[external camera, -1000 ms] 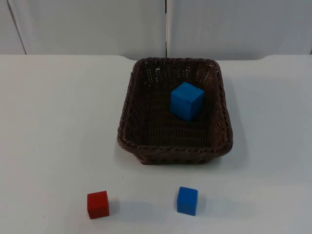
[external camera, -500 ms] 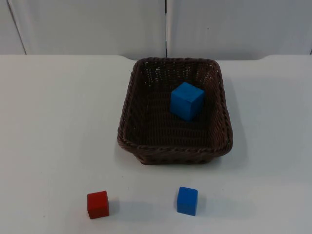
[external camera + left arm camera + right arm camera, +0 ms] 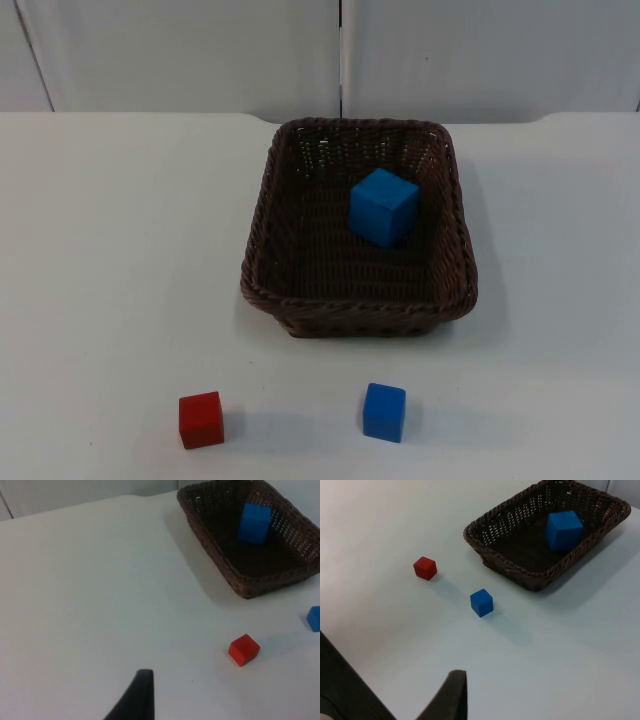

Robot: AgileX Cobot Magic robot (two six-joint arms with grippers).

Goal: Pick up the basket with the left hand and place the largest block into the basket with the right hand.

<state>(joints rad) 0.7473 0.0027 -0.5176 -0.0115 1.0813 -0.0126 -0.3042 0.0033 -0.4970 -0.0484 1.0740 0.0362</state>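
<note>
We are seeing the large blue cube [image 3: 383, 206] sitting inside the dark brown woven basket [image 3: 262, 228] on the white table [image 3: 120, 260]; for both grippers' jaws we cannot tell the opening

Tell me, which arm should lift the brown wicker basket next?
Left, probably. The left gripper faces the bare left rim of the brown wicker basket, and the big blue cube sits toward its right side. The right gripper hovers above the white table.
</note>
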